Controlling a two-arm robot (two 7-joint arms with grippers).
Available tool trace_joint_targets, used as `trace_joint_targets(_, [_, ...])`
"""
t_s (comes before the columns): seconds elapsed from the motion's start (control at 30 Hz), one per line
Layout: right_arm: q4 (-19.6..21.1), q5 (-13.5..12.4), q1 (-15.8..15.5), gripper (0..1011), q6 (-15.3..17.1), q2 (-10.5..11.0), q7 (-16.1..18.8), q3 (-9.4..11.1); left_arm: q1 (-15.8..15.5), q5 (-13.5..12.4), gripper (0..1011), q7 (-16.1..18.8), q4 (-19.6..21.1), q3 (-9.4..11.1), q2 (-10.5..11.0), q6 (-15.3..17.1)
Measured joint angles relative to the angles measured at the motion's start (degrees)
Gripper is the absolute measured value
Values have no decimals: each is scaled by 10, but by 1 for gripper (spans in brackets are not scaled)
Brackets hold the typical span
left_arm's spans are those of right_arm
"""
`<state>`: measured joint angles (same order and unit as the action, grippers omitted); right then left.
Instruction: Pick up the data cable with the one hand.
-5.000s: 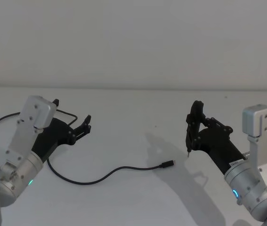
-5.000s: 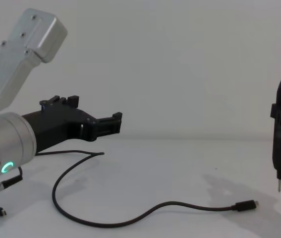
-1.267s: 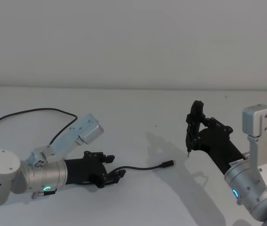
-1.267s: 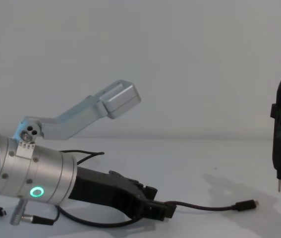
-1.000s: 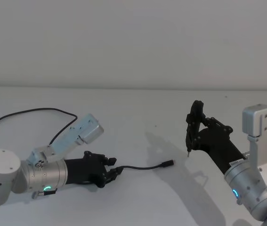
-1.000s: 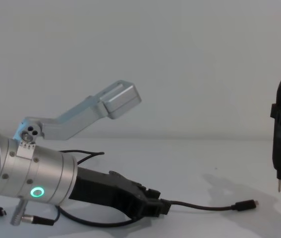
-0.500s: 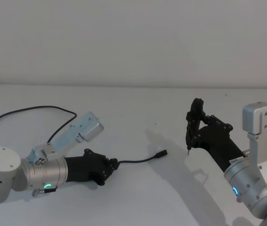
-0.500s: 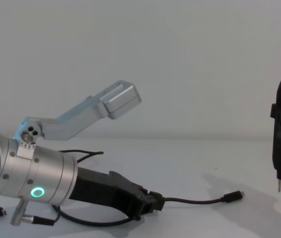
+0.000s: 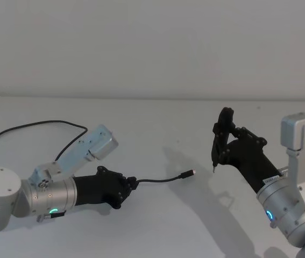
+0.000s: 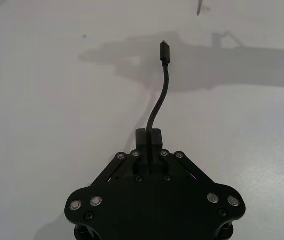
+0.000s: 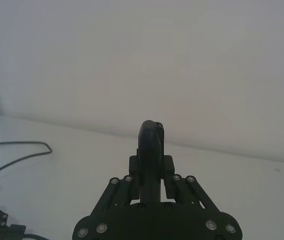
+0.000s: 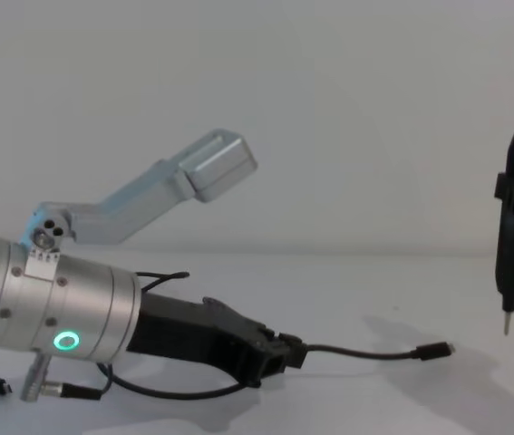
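Firmly, the left gripper (image 9: pixel 130 184) pinches the data cable (image 9: pixel 163 180); the right gripper (image 9: pixel 222 145) clamps an upright black tool (image 9: pixel 226 119).

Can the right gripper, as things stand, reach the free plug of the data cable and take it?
Probably reach, but not take. Nothing stands between the right gripper and the plug, yet its fingers are shut on the slim black tool. The left gripper holds the data cable.
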<state>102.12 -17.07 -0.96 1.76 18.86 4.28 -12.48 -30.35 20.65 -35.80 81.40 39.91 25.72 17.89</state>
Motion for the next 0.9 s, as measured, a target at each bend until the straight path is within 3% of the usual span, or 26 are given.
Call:
trace_joint_targets(0.43, [22, -18, 0, 275, 6, -11, 11, 10, 8, 15, 48, -4, 32, -12, 11, -20])
trace_joint_targets(0.9, [16, -27, 6, 275, 21, -26, 14, 12, 11, 21, 48, -5, 45, -17, 16, -28])
